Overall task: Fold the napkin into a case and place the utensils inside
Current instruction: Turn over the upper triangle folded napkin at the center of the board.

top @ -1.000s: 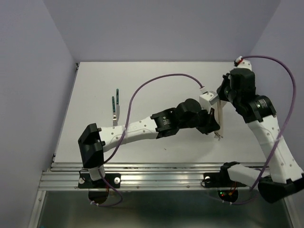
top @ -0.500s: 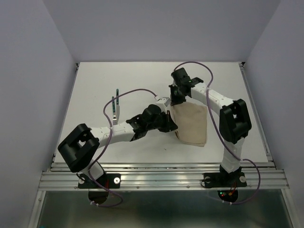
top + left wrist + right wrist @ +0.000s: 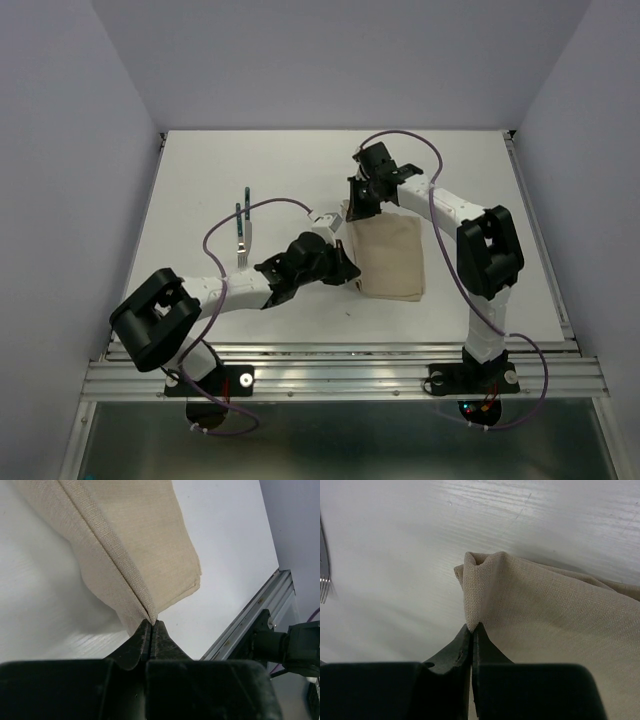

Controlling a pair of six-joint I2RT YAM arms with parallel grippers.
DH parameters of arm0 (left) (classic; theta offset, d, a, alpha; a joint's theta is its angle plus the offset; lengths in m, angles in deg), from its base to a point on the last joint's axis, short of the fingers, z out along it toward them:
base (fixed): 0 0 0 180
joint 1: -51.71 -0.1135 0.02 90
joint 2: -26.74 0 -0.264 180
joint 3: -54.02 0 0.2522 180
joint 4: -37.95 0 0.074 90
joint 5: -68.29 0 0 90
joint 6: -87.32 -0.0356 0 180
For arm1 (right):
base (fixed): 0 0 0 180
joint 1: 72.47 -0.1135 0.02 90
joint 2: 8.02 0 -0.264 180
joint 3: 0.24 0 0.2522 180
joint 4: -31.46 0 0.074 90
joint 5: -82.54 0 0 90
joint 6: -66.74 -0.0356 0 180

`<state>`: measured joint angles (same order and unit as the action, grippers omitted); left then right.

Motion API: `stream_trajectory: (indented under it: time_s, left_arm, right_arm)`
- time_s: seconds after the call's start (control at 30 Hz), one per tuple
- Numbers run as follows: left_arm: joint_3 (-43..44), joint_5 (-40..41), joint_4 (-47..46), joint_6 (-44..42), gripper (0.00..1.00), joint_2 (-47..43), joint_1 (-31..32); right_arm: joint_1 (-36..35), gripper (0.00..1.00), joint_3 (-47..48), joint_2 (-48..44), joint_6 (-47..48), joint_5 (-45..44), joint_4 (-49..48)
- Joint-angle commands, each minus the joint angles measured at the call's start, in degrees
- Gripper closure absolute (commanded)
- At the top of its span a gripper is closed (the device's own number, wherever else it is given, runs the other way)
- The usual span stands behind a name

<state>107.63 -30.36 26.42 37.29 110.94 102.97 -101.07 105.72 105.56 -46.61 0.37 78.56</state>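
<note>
Partly done: shows napkin (image 3: 392, 258) doubled over, corners pinched by closed left claw (image 3: 151, 625) and right claw (image 3: 471, 627), utensils (image 3: 242, 228) loose at nine o'clock, uncased.

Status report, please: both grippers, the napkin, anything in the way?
Left gripper shut on napkin, near corner. Right gripper shut on its far corner. Cloth folded over, on table. Utensils apart on left side, nothing blocking.

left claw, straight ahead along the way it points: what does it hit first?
The napkin: the left claw is shut on its folded edge, with cloth lying right ahead. Depth beyond is unclear.
</note>
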Motion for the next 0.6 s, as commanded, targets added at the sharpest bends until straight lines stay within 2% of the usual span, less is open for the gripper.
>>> stream_trajectory:
  time_s: [0.0,0.3,0.57]
  left_arm:
    - [-3.99,-3.93,-2.30,1.08,1.00,-3.87,1.38]
    - [-11.72,-2.17,-6.34,-1.90,1.00,-7.91,1.38]
    - [-13.05,-1.73,-7.13,-3.32,1.00,-4.93,1.38]
  right_arm:
    - [0.39,0.99,2.28,1.03,0.06,-1.42,-10.23]
    - [-1.28,0.99,3.16,3.22,0.33,-2.47,-10.23]
    - [-4.35,0.99,6.41,7.17,0.33,-4.23,-9.09]
